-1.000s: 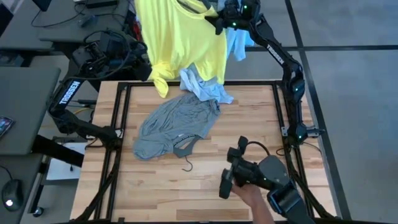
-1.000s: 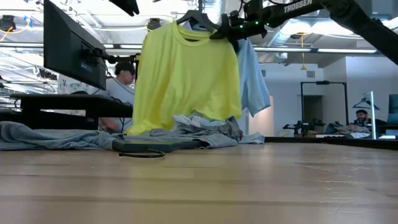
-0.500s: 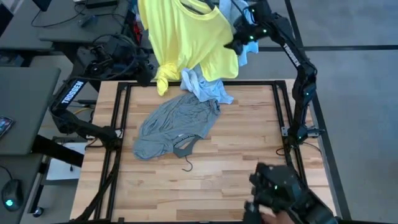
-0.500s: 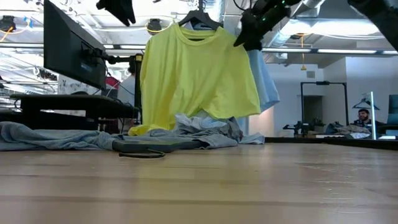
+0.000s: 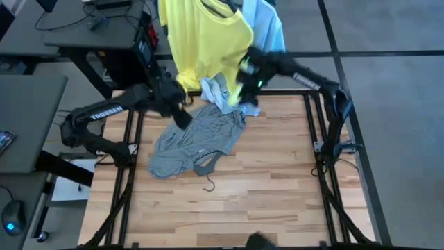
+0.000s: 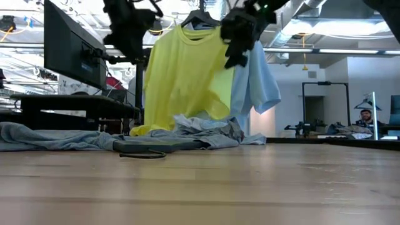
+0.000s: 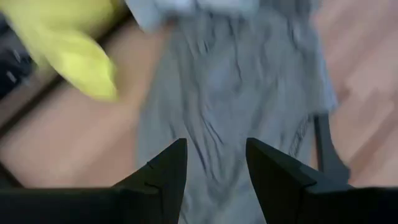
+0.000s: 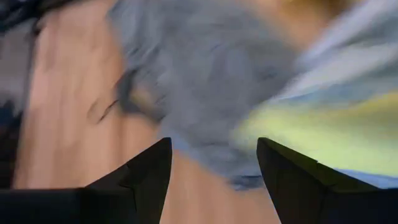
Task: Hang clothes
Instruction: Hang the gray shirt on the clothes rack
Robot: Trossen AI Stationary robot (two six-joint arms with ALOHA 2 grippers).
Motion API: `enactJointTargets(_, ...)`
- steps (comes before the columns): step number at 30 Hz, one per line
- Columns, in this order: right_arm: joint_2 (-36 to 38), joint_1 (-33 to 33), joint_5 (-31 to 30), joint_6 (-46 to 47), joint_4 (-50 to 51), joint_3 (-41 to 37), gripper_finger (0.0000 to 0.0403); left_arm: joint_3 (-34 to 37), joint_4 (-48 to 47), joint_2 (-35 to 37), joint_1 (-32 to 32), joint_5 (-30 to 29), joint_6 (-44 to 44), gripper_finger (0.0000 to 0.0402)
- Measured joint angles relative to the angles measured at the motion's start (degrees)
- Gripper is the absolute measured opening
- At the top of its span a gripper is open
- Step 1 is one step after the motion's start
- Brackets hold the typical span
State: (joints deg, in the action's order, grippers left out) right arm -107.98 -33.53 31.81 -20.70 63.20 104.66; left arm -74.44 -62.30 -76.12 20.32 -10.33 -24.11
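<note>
The only lettering that can be read is the white brand word "TROSSEN", printed along the dark left robot arm [image 5: 105, 112] where it reaches across the edge of the counter in the high view. Nothing else carries readable text.

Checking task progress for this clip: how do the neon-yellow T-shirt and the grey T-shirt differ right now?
The neon-yellow fabric T-shirt hangs upright on a hanger at the table's far edge; the grey fabric T-shirt lies crumpled flat on the wooden table. The yellow one is spread open, the grey one bunched and creased. Both are soft short-sleeved shirts, and no claw holds either.
</note>
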Motion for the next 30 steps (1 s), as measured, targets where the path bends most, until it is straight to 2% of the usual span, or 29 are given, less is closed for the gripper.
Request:
enactJointTargets(5, -0.17, 6.62, -0.11, 2.64, -10.69, -12.71, 0.0223, 6.46, 0.79, 0.00, -7.97, 1.73, -11.00, 0.0148)
enactJointTargets(11, -0.15, 12.76, -0.12, 5.79, -17.85, -18.05, 0.0223, 11.63, 5.21, 0.02, -12.60, 9.14, -13.96, 0.0148)
enactJointTargets(17, -0.07, 17.09, -0.30, 9.88, -29.43, -22.71, 0.0223, 19.10, 18.84, 0.05, -14.00, 10.24, -7.34, 0.0148)
enactJointTargets(22, -0.07, 19.21, -0.49, 14.76, -39.50, -27.70, 0.0223, 23.93, 26.30, 0.05, -16.11, 10.25, 7.25, 0.0148)
enactJointTargets(26, -0.07, 21.16, -1.06, 7.75, -44.46, -31.36, 0.0223, 27.39, 31.33, 0.07, -18.52, 10.15, 15.71, 0.0148)
enactJointTargets(30, -0.07, 24.18, -7.96, -3.28, -49.67, -34.73, 0.0223, 29.82, 35.47, 0.07, -19.65, 10.00, 13.67, 0.0148)
